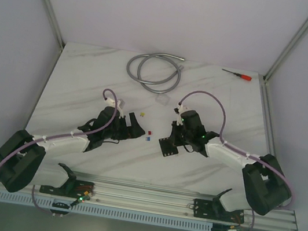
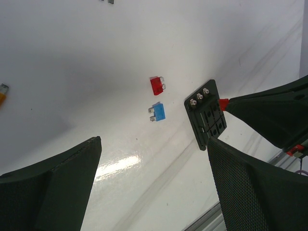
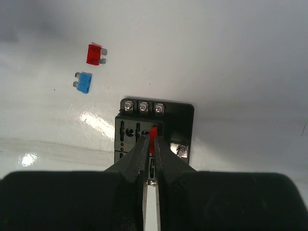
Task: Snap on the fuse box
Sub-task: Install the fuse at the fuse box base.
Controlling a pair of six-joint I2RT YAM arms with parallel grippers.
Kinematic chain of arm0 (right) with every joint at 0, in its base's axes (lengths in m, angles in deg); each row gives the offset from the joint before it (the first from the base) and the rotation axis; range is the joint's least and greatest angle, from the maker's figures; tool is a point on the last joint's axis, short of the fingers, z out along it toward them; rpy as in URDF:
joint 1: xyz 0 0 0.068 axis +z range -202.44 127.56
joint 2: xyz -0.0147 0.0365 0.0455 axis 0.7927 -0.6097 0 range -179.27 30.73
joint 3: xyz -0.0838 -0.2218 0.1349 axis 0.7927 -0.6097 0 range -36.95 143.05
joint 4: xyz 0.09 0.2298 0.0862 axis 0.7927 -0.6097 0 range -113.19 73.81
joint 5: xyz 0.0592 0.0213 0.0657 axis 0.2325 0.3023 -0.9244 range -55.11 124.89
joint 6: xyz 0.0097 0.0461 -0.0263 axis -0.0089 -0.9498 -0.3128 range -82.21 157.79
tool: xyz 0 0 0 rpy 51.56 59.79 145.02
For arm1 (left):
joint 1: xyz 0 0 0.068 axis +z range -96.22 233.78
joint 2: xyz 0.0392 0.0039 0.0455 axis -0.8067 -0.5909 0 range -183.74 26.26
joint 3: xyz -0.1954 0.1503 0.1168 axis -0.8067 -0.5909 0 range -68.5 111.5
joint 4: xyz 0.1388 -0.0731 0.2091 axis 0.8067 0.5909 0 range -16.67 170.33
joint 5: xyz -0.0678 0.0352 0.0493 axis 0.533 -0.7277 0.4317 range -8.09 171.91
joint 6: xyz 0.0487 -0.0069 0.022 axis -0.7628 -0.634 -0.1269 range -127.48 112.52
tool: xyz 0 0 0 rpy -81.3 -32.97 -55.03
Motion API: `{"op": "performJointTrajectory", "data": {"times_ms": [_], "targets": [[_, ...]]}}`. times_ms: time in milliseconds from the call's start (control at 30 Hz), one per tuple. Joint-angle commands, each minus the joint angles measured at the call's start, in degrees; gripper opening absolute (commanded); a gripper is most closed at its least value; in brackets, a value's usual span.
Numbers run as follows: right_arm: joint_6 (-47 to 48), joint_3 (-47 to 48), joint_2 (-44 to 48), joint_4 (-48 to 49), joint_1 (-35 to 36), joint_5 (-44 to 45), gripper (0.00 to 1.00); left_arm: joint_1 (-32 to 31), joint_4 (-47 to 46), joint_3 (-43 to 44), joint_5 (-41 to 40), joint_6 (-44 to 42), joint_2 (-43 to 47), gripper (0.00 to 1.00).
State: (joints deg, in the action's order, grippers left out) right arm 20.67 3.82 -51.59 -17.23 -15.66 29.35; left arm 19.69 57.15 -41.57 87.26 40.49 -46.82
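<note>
The fuse box (image 1: pixel 168 147) is a small black slotted block lying flat on the white table, also seen in the left wrist view (image 2: pixel 207 114) and the right wrist view (image 3: pixel 180 113). My right gripper (image 3: pixel 152 137) is shut on a small red fuse (image 3: pixel 154 138), holding it down at a slot on the box's face. From above, that gripper (image 1: pixel 172 139) stands right over the box. My left gripper (image 2: pixel 153 142) hangs open with nothing between its fingers, a short way left of the box (image 1: pixel 135 125).
A loose red fuse (image 2: pixel 156 85) and a blue fuse (image 2: pixel 158 111) lie between the grippers, and a yellow one (image 1: pixel 142 114) sits farther back. A clear cover (image 1: pixel 162 100), a coiled grey hose (image 1: pixel 154 68) and a red-handled screwdriver (image 1: pixel 238 75) lie behind.
</note>
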Motion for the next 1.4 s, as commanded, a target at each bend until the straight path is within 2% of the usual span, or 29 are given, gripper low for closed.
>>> {"op": "performJointTrajectory", "data": {"times_ms": [0, 833, 1067, 1233, 1367], "targets": [[0.9, -2.7, -0.3, -4.9, -0.4, 1.2, 0.11, 0.3, 0.9, 1.4, 0.6, 0.1, 0.2, 1.00], [2.8, 3.8, -4.1, -11.0, 3.0, 5.6, 0.18, 0.4, 1.0, 2.2, 1.1, 0.0, -0.9, 1.00], [1.2, 6.5, -4.0, -14.7, 3.7, 9.8, 0.18, 0.3, 0.9, 2.2, 1.0, 0.1, -1.1, 1.00], [0.8, 6.2, -3.1, -16.1, 3.7, 11.4, 0.27, 0.3, 1.1, 1.9, 0.9, 0.0, -0.5, 1.00], [0.6, 6.8, -2.1, -16.6, 3.6, 11.6, 0.29, 0.3, 1.0, 1.8, 0.9, 0.1, -0.3, 1.00]]}}
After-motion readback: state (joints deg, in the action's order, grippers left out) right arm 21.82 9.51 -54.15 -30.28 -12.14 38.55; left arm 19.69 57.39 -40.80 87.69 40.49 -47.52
